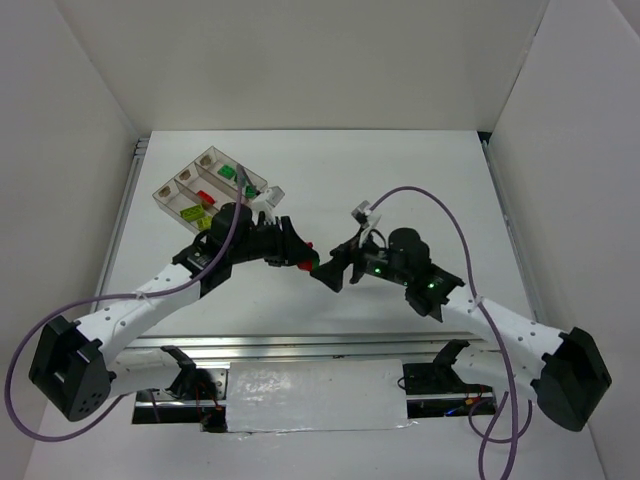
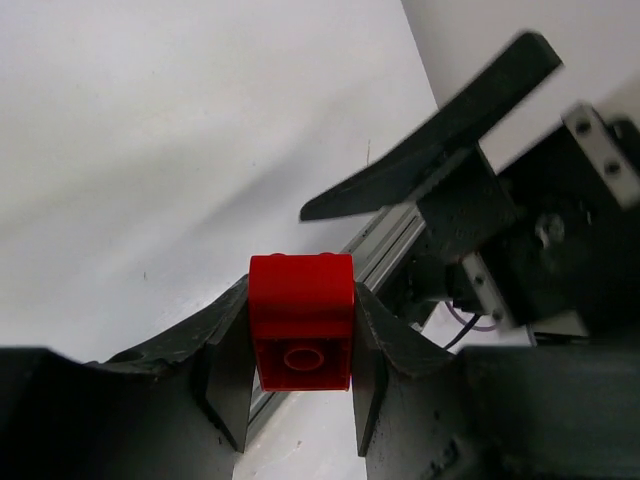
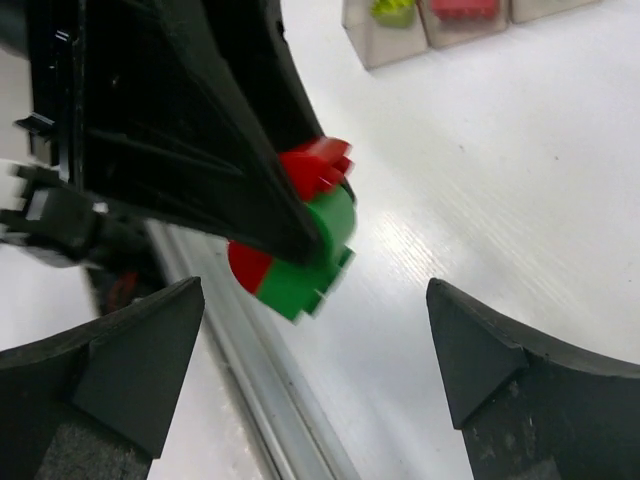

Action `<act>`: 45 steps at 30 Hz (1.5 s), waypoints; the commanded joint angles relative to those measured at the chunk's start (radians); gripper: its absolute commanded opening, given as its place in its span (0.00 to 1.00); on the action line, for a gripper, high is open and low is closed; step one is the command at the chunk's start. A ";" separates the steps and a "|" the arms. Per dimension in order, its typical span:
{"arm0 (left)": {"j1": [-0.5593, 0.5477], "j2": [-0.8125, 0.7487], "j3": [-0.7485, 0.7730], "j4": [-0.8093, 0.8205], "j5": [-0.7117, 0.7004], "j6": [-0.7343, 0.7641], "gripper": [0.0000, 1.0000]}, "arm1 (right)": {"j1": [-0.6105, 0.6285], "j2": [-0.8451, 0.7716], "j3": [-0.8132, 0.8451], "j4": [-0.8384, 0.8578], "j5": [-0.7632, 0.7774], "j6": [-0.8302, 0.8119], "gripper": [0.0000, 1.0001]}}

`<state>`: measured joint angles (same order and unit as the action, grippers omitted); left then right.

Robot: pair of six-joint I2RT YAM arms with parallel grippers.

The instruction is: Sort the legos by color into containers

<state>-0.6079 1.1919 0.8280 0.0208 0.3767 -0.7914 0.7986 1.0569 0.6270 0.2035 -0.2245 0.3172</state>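
Legos [image 3: 312, 228] sit partly hidden behind the left end effector [image 2: 300, 325].

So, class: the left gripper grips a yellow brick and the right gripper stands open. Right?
Not quite: the brick in the left gripper is red, not yellow, as the left wrist view shows. The right gripper does stand open.

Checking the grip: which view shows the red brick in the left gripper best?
Left wrist: the red brick sits centred, clamped in the left gripper. Right wrist shows it partly hidden behind that gripper, joined to a green piece. Top external: only a red speck.
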 commanded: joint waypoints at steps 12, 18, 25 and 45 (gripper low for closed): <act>0.005 -0.121 -0.112 0.551 0.430 0.017 0.00 | -0.219 -0.133 -0.101 0.375 -0.662 0.310 0.96; 0.007 -0.127 -0.138 0.626 0.462 -0.023 0.00 | -0.220 -0.101 -0.093 0.491 -0.670 0.376 0.84; 0.007 -0.123 -0.138 0.648 0.458 -0.040 0.00 | -0.216 -0.061 -0.099 0.519 -0.687 0.382 0.72; 0.244 -0.157 -0.102 0.496 0.516 -0.002 0.00 | -0.343 -0.072 -0.239 0.691 -0.697 0.376 0.00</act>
<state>-0.4480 1.0752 0.6884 0.4831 0.8490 -0.7841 0.5018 0.9890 0.4095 0.7727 -0.8795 0.6876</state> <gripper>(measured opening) 0.479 0.425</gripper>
